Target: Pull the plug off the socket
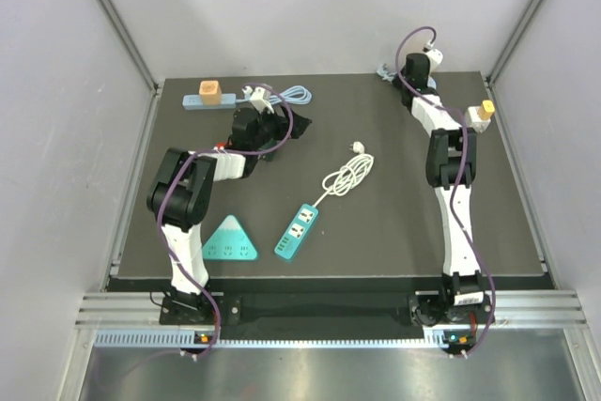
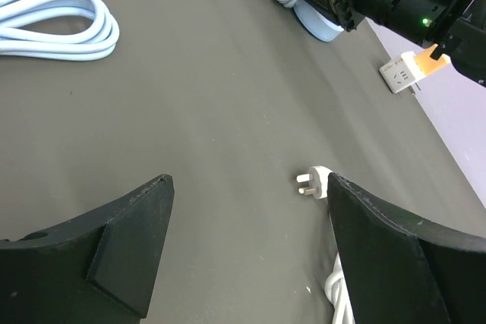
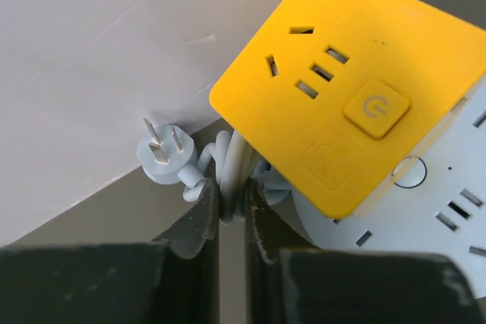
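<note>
Dark grey matting covers the table point(image 1: 394, 223), and I read both arms stretched to its far side. The left arm point(image 1: 188, 185) reaches toward the middle of the table's far half and the right arm point(image 1: 451, 185) into the far right corner.

Far left lies a blue strip point(image 1: 192, 100) with an orange cube point(image 1: 211, 92) seated on it. In the right corner lies a pale socket point(image 3: 425, 202) with a yellow cube point(image 3: 334, 89) plugged flat into its face. Since my right arm is working there, I take that yellow cube as the plug to pull, though the orange one could be meant instead.

The left gripper point(image 2: 247, 184) is spread wide over bare mat and holds nothing. A loose white plug point(image 2: 313, 182) lies near one of its fingers.

The right gripper point(image 3: 230, 187) is pinched nearly closed on the cord point(image 3: 234, 149) just beside the yellow cube, not on the cube itself. The cord's small pale plug point(image 3: 163, 153) lies free beside it, prongs bare.

As I judge it, none of the pull is done. The yellow cube sits flush on the socket with no gap showing. What is left is to let go of the cord, take the cube by its sides and draw it straight off. The socket is light and unbraced, and my left arm is well apart from it, so the socket may lift with the cube.
</note>
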